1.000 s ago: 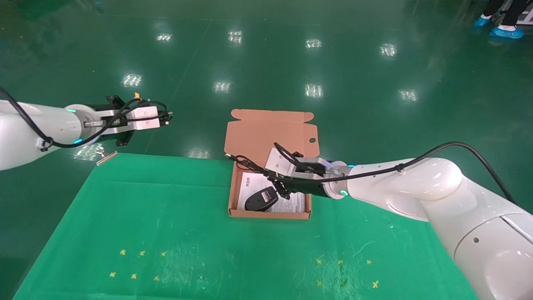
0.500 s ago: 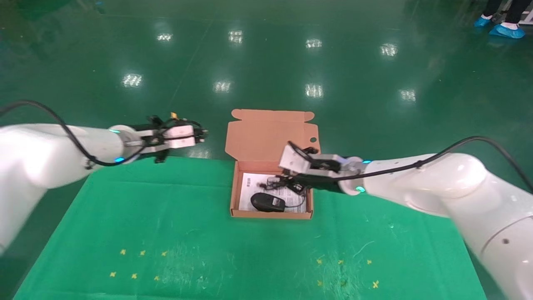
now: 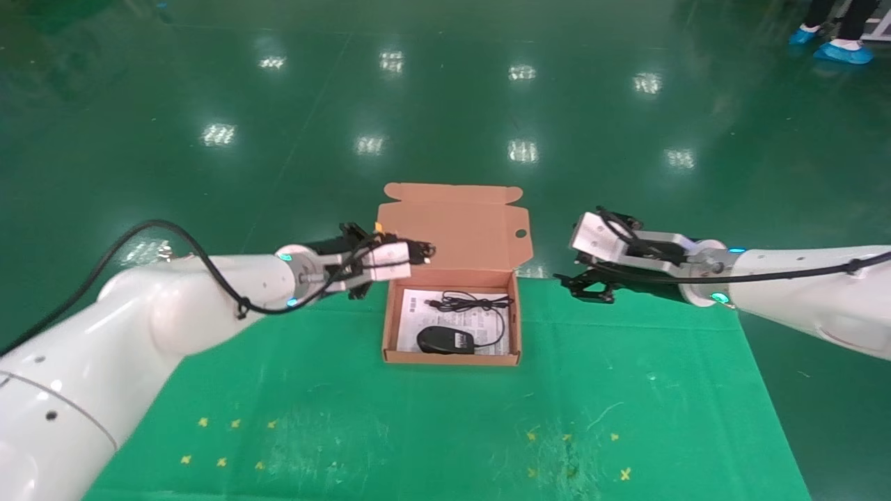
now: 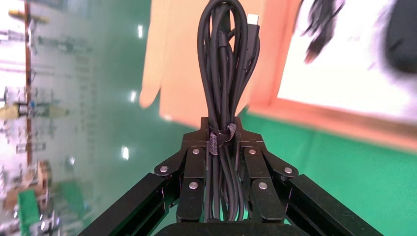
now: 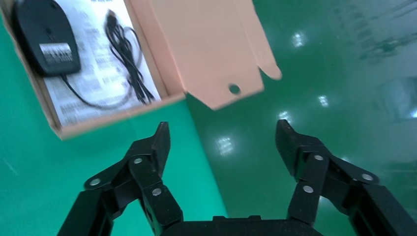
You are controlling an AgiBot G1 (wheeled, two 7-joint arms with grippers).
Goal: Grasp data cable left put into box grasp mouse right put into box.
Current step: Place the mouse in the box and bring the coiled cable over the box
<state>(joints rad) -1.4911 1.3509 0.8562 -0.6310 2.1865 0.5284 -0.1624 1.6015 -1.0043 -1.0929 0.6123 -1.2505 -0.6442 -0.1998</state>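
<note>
The salmon-orange box [image 3: 391, 327] stands open on the green cloth, its lid [image 3: 452, 223] raised at the back. The black mouse [image 3: 445, 340] lies inside on a printed sheet, its thin cord [image 3: 480, 303] piled behind it. My left gripper [image 3: 421, 252] hovers by the box's rear left corner, shut on the looped black data cable [image 4: 226, 73], whose silvery plug tip sticks out beyond the fingers. My right gripper [image 3: 578, 282] is open and empty, just right of the box over the cloth's far edge. The right wrist view shows the mouse [image 5: 44, 37] and the box [image 5: 118, 115].
The green cloth [image 3: 431, 417] covers the table, with small yellow cross marks near the front. Beyond its far edge is shiny green floor [image 3: 445, 104]. A person's blue shoe covers [image 3: 842, 52] show at the far right. The lid has one round hole [image 5: 234, 89].
My right gripper let the mouse's cord go into the box, then drew back to the right, open. My left arm swung right with the data cable, up to the box's rear left corner.
</note>
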